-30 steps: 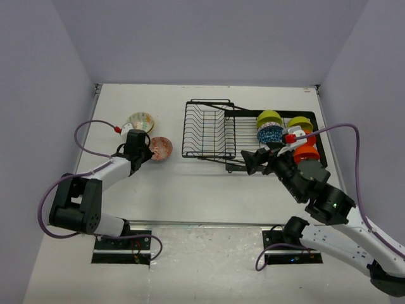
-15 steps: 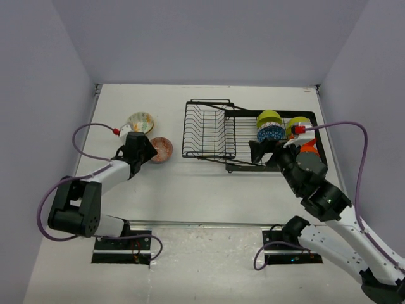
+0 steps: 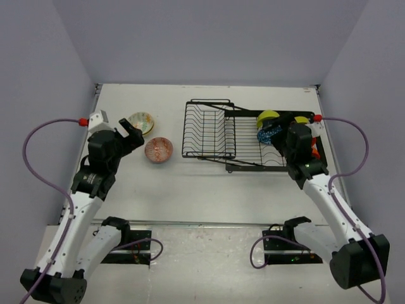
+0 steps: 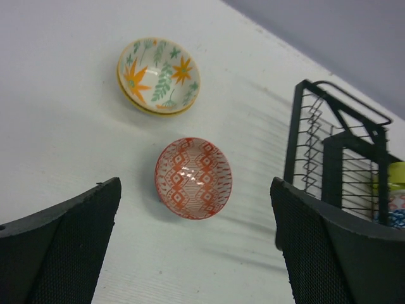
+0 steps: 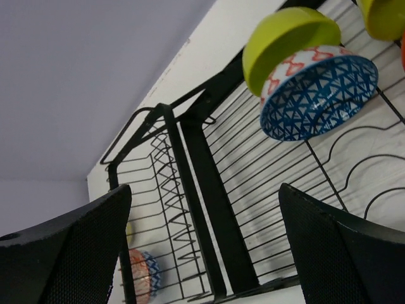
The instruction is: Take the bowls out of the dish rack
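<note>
The black wire dish rack (image 3: 209, 130) stands at the table's middle back. On its flat section lean a lime green bowl (image 3: 269, 116) and a blue-patterned bowl (image 3: 268, 134), with a second lime green bowl (image 3: 302, 120) further right. My right gripper (image 3: 283, 140) hovers open just right of the blue bowl (image 5: 316, 95), holding nothing (image 5: 204, 202). A pinkish-patterned bowl (image 3: 159, 150) and a floral bowl (image 3: 140, 122) sit on the table left of the rack. My left gripper (image 3: 133, 134) hangs open above them (image 4: 193, 240); the patterned bowl (image 4: 193, 178) lies free well below its fingers.
White table (image 3: 190, 183) with grey walls on three sides. The rack's raised basket section (image 5: 161, 190) lies between the two arms. An orange bowl's edge (image 3: 314, 151) shows behind my right arm.
My left gripper opened, let the pinkish-patterned bowl go on the table and rose back. My right arm swung right and further over the rack's flat section, beside the blue bowl.
</note>
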`<state>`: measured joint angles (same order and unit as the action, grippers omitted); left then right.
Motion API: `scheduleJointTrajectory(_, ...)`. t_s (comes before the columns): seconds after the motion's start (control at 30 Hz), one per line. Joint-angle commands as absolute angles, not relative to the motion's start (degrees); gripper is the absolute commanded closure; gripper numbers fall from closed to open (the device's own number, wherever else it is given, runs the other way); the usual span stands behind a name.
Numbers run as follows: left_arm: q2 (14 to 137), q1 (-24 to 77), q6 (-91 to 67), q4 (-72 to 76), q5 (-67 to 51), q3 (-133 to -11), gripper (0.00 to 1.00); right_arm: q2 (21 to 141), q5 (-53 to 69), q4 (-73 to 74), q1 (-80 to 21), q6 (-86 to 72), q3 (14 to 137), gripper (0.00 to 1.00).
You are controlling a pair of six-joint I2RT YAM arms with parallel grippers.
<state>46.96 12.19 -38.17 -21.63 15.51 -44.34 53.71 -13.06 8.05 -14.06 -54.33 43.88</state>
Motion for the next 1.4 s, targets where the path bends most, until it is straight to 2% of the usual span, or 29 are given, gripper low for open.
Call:
scheduleJointTrajectory(0.0, 42.9, 12.2, -28.2, -32.9, 14.6, -53.9, 0.00, 57.0, -20.9, 5.0, -13.4, -72.8, 43.2, 0.02)
scheduleJointTrajectory(0.13, 41.6, 12.2, -22.2, -37.4, 11.7, -57.6, 0.00, 60.5, -26.9, 2.2, -13.0, -78.7, 41.2, 0.04)
scheduleJointTrajectory(0.5, 30.8, 12.2, -20.7, -31.4, 13.4, -46.8, 0.00, 77.1, -14.3, -14.6, -5.3, -81.0, 40.3, 0.12)
scheduleJointTrajectory(0.83, 30.2, 12.2, -20.5, -29.7, 10.0, -45.1, 0.00, 88.8, -13.3, -26.1, -4.3, -80.0, 41.7, 0.22)
scheduleJointTrajectory(0.97, 30.2, 12.2, -20.5, -29.8, 9.9, -45.0, 0.00, 91.3, -12.2, -29.5, -4.3, -82.4, 40.0, 0.34)
scheduleJointTrajectory(1.0, 30.2, 12.2, -20.5, -29.7, 9.8, -45.0, 0.00, 91.4, -12.0, -30.7, -4.3, -82.9, 38.3, 0.42)
scheduleJointTrajectory(1.07, 30.3, 12.2, -20.4, -29.5, 9.4, -44.9, 0.00, 91.3, -12.4, -33.3, -4.2, -83.8, 36.5, 0.48)
scheduleJointTrajectory(1.1, 30.4, 12.2, -20.3, -29.5, 9.2, -45.0, 0.00, 91.1, -12.8, -33.8, -4.3, -83.8, 36.0, 0.57)
scheduleJointTrajectory(1.37, 31.2, 12.2, -20.2, -29.4, 8.4, -44.9, 0.00, 88.8, -13.9, -33.0, -4.3, -84.6, 34.5, 0.75)
